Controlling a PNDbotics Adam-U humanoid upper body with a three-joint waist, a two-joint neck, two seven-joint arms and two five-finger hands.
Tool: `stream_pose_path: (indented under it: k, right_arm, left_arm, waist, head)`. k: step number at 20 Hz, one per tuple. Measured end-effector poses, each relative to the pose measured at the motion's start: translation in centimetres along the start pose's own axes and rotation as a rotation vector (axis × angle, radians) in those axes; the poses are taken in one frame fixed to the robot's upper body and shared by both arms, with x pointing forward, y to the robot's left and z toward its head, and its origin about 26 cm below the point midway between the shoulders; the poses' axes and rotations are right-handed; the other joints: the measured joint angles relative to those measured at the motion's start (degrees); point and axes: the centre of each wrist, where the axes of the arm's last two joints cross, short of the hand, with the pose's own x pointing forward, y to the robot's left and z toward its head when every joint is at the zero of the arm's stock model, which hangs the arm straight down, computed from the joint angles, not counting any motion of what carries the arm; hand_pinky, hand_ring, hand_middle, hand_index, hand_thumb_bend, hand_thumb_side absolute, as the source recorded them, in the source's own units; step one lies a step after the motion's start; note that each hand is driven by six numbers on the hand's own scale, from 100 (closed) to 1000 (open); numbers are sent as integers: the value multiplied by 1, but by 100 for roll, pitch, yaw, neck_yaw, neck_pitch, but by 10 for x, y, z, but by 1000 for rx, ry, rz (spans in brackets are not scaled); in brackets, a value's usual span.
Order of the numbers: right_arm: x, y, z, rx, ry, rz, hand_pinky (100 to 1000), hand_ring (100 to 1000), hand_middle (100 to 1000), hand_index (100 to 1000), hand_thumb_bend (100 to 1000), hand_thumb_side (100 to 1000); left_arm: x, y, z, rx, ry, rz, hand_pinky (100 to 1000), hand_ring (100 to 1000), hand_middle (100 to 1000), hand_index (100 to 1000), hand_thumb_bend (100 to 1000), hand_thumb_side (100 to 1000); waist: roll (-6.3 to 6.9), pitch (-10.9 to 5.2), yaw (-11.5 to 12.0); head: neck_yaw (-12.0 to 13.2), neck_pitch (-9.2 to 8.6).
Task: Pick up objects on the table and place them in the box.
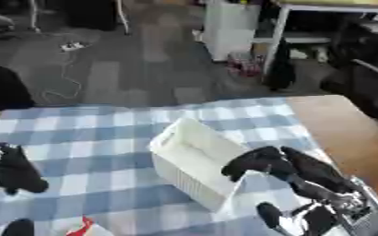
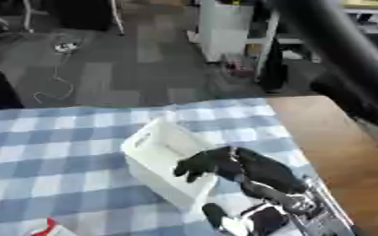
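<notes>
Reaching in from the right, the robot's right hand (image 1: 265,161) hangs its curled, empty fingers over the near rim of the white box (image 1: 188,154) on the blue checked tablecloth (image 1: 87,133), while the left hand (image 1: 11,168) hovers near the left edge, fingers indistinct, beside a red-and-white object (image 1: 83,227).

Colours: my right hand (image 1: 273,163) black with silver bits, my left hand (image 1: 13,170) black. Box (image 1: 188,161) white. Tablecloth (image 1: 87,133) blue-white check, bare table (image 1: 350,133) brown. Red-white item (image 1: 83,227) bottom left.
</notes>
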Motion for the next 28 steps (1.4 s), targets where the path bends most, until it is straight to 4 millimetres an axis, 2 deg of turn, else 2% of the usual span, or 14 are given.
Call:
stream_pose_path:
  k: [3,5,7,9,10,11,13,17,20,21,22,23,25,28]
  right_arm:
    - [-2,-5,2,-90,-7,22,505,581,642,719,100,937]
    - [-3,-10,2,-147,-51,58,550,610,638,659,100,1000]
    - [-4,-17,4,-162,-90,133,519,539,572,559,117,1000]
    - [-5,-22,5,-183,-113,204,513,518,556,474,100,901]
    - [-5,-24,6,-198,-121,233,508,523,560,478,100,931]
    - [-5,-25,6,-214,-128,260,531,528,560,472,100,826]
    - [-5,-27,6,-236,-154,314,517,503,523,449,100,742]
    - [-5,-27,5,-270,-184,399,560,527,519,416,100,727]
    - [-5,-27,5,-274,-186,466,578,544,538,443,100,715]
    - [-5,-27,4,-277,-184,484,573,555,556,517,100,957]
    - [-4,-25,5,-284,-176,493,575,556,553,494,100,912]
    - [-4,-22,7,-294,-160,494,544,545,566,648,100,1000]
    - [-4,-19,7,-341,-102,487,524,537,583,734,100,989]
    - [-5,-22,7,-418,30,475,508,528,585,772,100,975]
  left_arm:
    - [-1,3,3,-26,95,-3,212,263,506,700,154,968]
    - [-1,3,5,-67,175,12,228,302,553,754,168,1000]
    - [-1,3,5,-109,228,44,234,318,570,778,161,1000]
    - [-1,3,4,-137,260,80,239,325,573,782,146,1000]
    - [-1,3,4,-144,269,96,238,325,574,784,144,1000]
    - [-1,3,4,-147,275,110,237,324,571,777,147,1000]
    - [-1,3,4,-150,281,133,236,325,569,761,139,964]
    - [-2,6,3,-163,264,149,252,353,585,767,100,881]
    - [-3,8,4,-187,226,154,272,373,593,761,100,844]
    - [-4,10,4,-198,212,151,291,390,605,753,127,960]
    - [-4,12,7,-208,203,143,291,390,606,754,126,958]
    - [-5,14,10,-215,201,133,311,402,611,752,129,972]
    - [-5,22,18,-230,206,92,333,419,622,757,123,989]
    - [-6,33,31,-286,207,16,367,440,640,765,121,1000]
  waist:
    - [0,0,-5]
    - [0,0,-22]
    - [0,0,-35]
    - [1,0,-44]
    - [1,-1,-44]
    - [1,-3,-46]
    - [2,-5,-47]
    - [2,-6,-46]
    - [3,2,-62]
    - [3,10,-74]
    - [3,23,-94]
    - [8,39,-103]
    - [44,66,-131]
    - [118,98,-189]
  head:
    - [1,1]
    - [3,2]
    - [5,4]
    - [5,6]
    - [5,8]
    - [5,9]
    - [5,13]
    - [5,161]
    - [18,364]
    - [31,456]
    - [46,559]
    - [49,649]
    - [52,775]
    - [99,860]
